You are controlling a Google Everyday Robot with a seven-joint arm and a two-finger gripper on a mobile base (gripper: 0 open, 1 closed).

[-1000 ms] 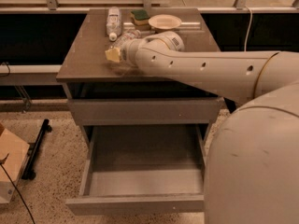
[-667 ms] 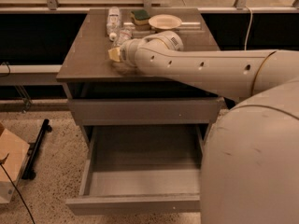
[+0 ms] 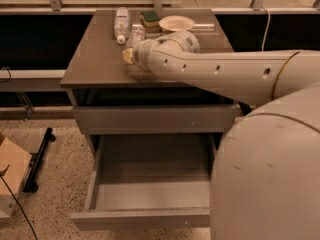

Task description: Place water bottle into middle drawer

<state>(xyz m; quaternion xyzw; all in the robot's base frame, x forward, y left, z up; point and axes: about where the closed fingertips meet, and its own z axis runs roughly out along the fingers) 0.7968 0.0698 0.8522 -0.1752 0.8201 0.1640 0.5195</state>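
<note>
Over the brown tabletop (image 3: 95, 59), my gripper (image 3: 129, 55) hangs low.
Camera view: the small clear crinkled plastic water bottle (image 3: 136, 34) lies just behind it; whether it grips anything, I cannot tell. The shallow grey metal middle drawer (image 3: 140, 218) stands open below.

White arm (image 3: 225, 74) stretches leftward from bulky base (image 3: 270, 179) at lower right; gripper (image 3: 129, 55) at its tip, upper centre, mostly hidden behind wrist (image 3: 167, 54).

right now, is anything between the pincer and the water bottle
Nothing visible. The pincer sits over the cabinet top right at the near end of the bottle; the capped bottle lies to one side, not between.
</note>
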